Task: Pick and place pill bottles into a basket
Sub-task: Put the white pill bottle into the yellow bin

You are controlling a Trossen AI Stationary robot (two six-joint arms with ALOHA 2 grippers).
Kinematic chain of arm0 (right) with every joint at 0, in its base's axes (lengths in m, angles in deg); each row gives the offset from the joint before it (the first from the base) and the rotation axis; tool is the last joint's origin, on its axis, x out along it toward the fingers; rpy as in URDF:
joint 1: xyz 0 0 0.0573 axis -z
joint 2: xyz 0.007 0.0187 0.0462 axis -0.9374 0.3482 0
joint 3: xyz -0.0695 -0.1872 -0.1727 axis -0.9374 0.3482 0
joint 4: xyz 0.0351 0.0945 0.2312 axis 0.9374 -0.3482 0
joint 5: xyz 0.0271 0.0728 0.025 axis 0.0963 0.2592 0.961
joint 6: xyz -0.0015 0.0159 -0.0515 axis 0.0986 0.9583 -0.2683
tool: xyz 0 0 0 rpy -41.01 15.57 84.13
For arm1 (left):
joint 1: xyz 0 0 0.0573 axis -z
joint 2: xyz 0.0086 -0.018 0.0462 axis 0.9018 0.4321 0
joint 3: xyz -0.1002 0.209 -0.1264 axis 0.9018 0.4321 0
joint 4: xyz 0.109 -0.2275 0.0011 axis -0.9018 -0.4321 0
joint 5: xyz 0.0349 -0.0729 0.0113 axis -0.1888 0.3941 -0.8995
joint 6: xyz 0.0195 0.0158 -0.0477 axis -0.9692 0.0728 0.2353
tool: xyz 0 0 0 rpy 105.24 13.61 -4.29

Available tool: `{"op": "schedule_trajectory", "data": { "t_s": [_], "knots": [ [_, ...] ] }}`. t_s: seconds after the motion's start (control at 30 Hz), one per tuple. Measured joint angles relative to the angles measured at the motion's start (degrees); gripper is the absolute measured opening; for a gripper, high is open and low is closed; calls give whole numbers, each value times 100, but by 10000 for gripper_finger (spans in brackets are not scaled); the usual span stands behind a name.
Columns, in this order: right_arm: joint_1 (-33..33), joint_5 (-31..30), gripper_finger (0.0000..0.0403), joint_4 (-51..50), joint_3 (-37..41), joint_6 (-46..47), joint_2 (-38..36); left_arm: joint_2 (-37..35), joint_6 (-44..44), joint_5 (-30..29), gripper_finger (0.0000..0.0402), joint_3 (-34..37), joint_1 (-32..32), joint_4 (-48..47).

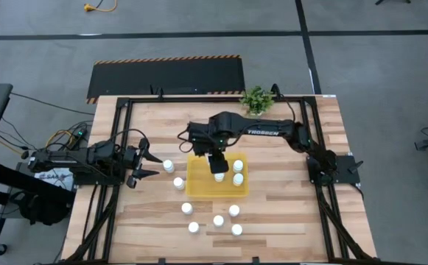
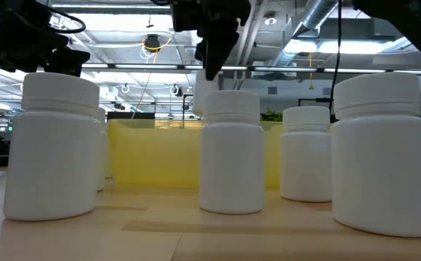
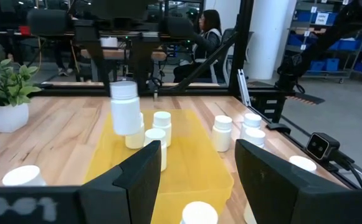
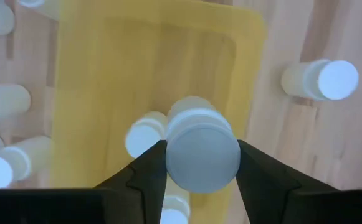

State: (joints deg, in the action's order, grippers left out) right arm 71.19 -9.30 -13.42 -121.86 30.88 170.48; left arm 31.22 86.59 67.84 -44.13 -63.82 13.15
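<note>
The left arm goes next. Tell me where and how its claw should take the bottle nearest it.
Grip that bottle around its body just under the cap, dropping from above. It stands upright on the table, clear of its neighbours, so the fingers fit either side. The left claw waits open beside it; the right claw holds a bottle over the basket.

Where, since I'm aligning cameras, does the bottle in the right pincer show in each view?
High: held bottle in the right pincer, mid-picture over the yellow tray; left pincer idle at left.
Low: top centre, just under the right pincer.
Left wrist: left of centre, above the tray.
Right wrist: centre, between fingers.
Shared landmark: the tray.
</note>
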Motion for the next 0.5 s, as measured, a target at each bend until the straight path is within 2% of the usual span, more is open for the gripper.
{"op": "schedule_trajectory", "data": {
  "t_s": [0.5],
  "knots": [
    [-506, 1, 151, 15, 0, 408, 0, 0, 86, 141, 194, 0, 0, -2]
  ]
}}
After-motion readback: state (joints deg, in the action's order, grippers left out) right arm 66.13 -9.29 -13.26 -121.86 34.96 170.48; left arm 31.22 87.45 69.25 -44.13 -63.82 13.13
